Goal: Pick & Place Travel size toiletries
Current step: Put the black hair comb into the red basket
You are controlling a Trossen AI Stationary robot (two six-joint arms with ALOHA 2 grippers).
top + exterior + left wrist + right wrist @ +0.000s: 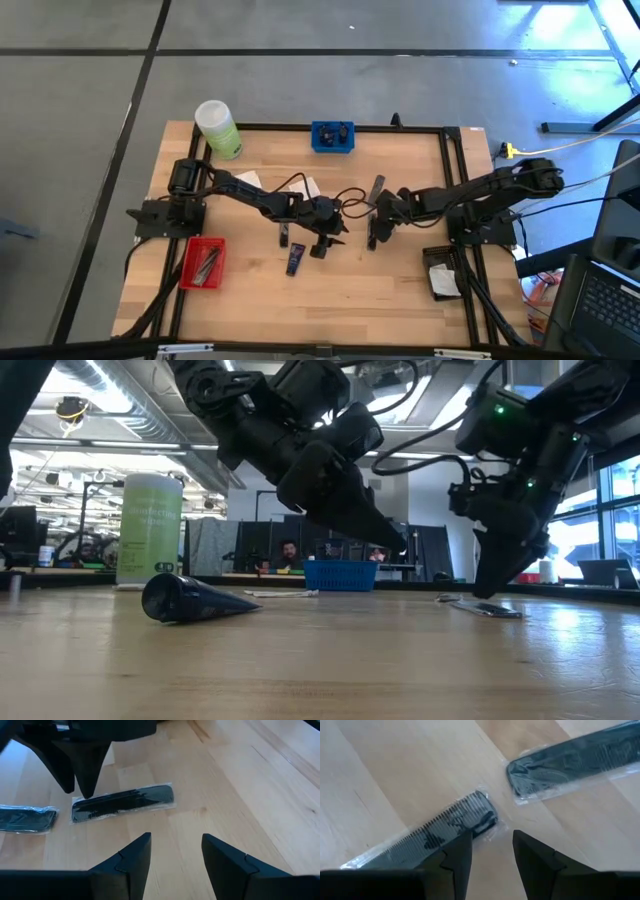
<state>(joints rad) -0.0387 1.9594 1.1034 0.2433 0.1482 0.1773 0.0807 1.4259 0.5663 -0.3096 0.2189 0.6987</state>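
While both arms meet over the middle of the counter [400, 300], you see the right tool [492, 851] poised just above the end of a black comb in a clear packet [435, 832], its fingers spread and holding nothing. A second wrapped comb [570, 767] lies just beside it. Your left tool [172, 860] hangs spread and empty nearby, close to a navy tube [295, 261]. Beyond stand a green bottle [218, 129], a blue tray [332, 136], a red tray [203, 263], and a person [287, 555] in the room behind.
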